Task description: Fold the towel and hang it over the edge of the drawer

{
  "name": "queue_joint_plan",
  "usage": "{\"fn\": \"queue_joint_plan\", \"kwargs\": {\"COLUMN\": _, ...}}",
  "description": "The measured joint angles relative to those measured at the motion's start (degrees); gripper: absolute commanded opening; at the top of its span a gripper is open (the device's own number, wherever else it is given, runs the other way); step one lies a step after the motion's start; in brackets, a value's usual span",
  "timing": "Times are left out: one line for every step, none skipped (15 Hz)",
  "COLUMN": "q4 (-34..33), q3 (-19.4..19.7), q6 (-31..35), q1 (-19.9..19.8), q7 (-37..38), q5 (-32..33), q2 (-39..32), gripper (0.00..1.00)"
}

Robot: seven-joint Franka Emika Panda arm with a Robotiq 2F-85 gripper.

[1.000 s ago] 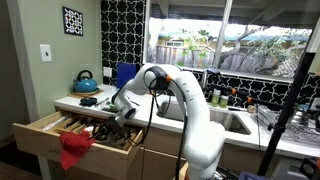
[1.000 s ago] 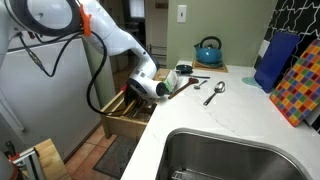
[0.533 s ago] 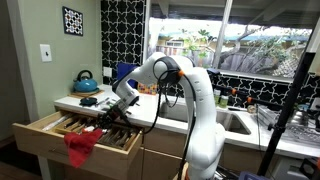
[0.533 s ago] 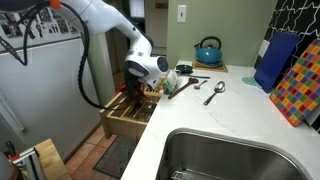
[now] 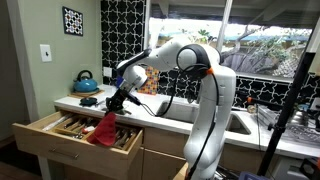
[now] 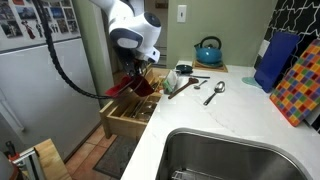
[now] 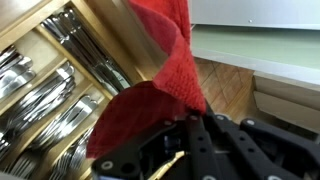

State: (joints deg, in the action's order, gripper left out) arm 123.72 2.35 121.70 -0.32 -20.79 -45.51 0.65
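Towel [image 5: 103, 131]: clenched in my pincer [image 5: 113, 104], hanging over the open drawer [image 5: 42, 141]. Step, I judge: hanging; next, drape it across the front edge.

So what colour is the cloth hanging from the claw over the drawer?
Plain bright red. The towel shows best in the wrist view.
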Motion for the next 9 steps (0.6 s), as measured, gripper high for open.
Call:
{"fn": "queue_joint_plan", "kwargs": {"q4": 0.3, "q3": 0.0, "q6": 0.4, "q1": -0.3, "q7": 0.2, "q5": 2.3, "q2": 1.9, "gripper": 0.01}}
{"fn": "queue_joint_plan", "kwargs": {"q4": 0.7, "q3": 0.0, "q6": 0.9, "q1": -0.6, "q7": 0.2, "q5": 4.8, "q2": 3.8, "gripper": 0.01}}
{"fn": "queue_joint_plan", "kwargs": {"q4": 1.1, "q3": 0.0, "q6": 1.5, "q1": -0.9, "q7": 0.5, "q5": 7.2, "q2": 5.4, "gripper": 0.01}}
{"fn": "queue_joint_plan", "kwargs": {"q4": 1.5, "q3": 0.1, "q6": 2.3, "q1": -1.1, "q7": 1.0, "q5": 9.3, "q2": 7.0, "gripper": 0.05}}
{"fn": "queue_joint_plan", "kwargs": {"q4": 1.5, "q3": 0.1, "q6": 2.4, "q1": -1.2, "q7": 1.2, "q5": 9.7, "q2": 7.9, "gripper": 0.05}}
{"fn": "queue_joint_plan", "kwargs": {"q4": 1.5, "q3": 0.2, "q6": 2.3, "q1": -1.1, "q7": 1.2, "q5": 9.6, "q2": 8.1, "gripper": 0.05}}
{"fn": "queue_joint_plan", "kwargs": {"q4": 1.5, "q3": 0.1, "q6": 2.3, "q1": -1.1, "q7": 1.2, "q5": 9.6, "q2": 7.9, "gripper": 0.05}}
{"fn": "queue_joint_plan", "kwargs": {"q4": 1.5, "q3": 0.1, "q6": 2.3, "q1": -1.0, "q7": 1.2, "q5": 9.6, "q2": 7.5, "gripper": 0.05}}
{"fn": "queue_joint_plan", "kwargs": {"q4": 1.5, "q3": 0.1, "q6": 2.3, "q1": -1.0, "q7": 1.2, "q5": 9.6, "q2": 7.2, "gripper": 0.05}}
